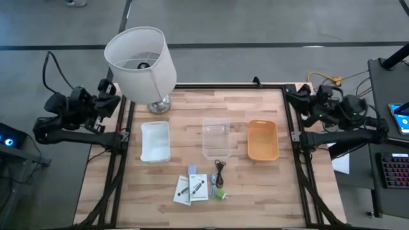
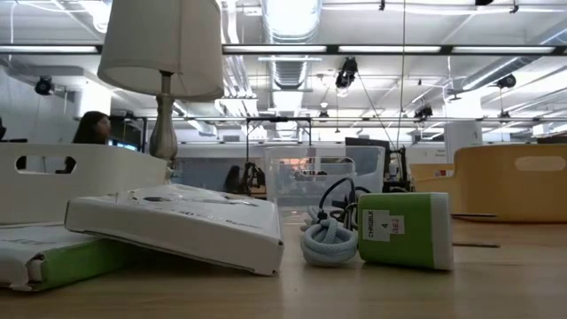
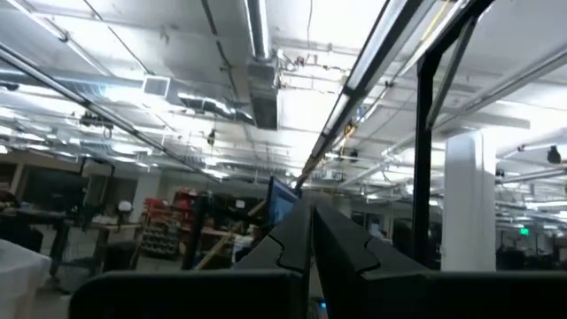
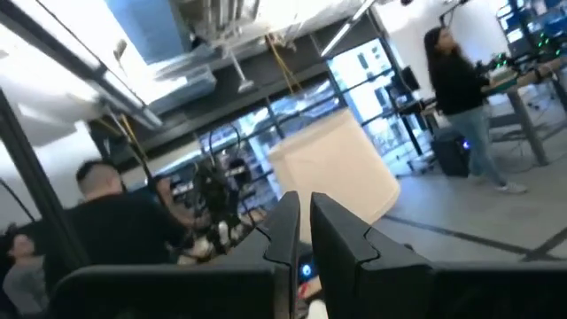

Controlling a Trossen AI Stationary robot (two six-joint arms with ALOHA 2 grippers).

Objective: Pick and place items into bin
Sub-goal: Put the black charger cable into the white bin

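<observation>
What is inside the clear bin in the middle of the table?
From above, the clear bin looks empty: only the wood of the table shows through its bottom. In the low view the cable and green piece cover its lower part.

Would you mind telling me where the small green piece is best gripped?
Probably from straight above, fingers across its two narrow sides: the green piece is a low block lying flat on the table. The cable crowds one side, so keep clear of it.
</observation>
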